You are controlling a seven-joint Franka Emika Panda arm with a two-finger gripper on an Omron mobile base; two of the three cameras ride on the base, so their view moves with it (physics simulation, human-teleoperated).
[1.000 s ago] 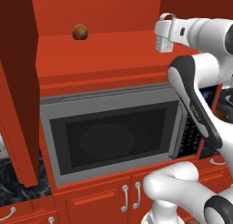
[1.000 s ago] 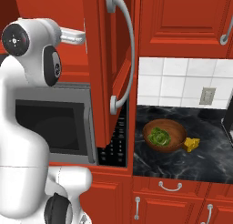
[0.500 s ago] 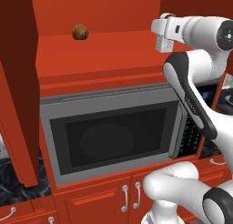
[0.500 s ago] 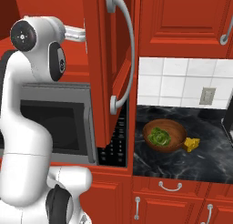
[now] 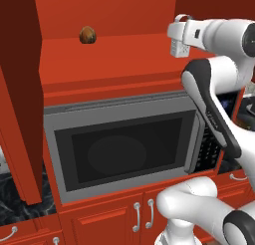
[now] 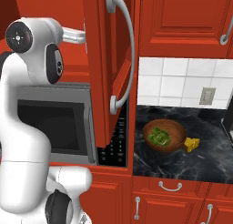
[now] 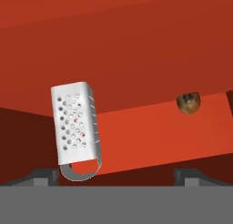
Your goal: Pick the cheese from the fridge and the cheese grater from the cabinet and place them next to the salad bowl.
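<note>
The silvery cheese grater (image 5: 178, 41) stands at the right end of the shelf in the open red cabinet (image 5: 114, 64), loop handle up. My gripper (image 7: 117, 175) is open, level with the shelf and just short of the grater (image 7: 75, 125), which lies ahead toward one fingertip; nothing is between the jaws. The hand view is rolled, so the grater's handle points down there. The yellow cheese (image 6: 191, 144) lies on the dark counter, touching the right side of the wooden salad bowl (image 6: 164, 135). The fridge is out of view.
A small brown round thing (image 5: 87, 35) sits further left on the shelf. A grey microwave (image 5: 124, 149) is built in below. The open cabinet door (image 6: 107, 59) hides my hand in the right base view. Another door (image 5: 20, 89) stands open at left.
The arm's upper joints shifted slightly back and forth. The hand stayed by the grater with its jaws open, and the grater has not moved.
</note>
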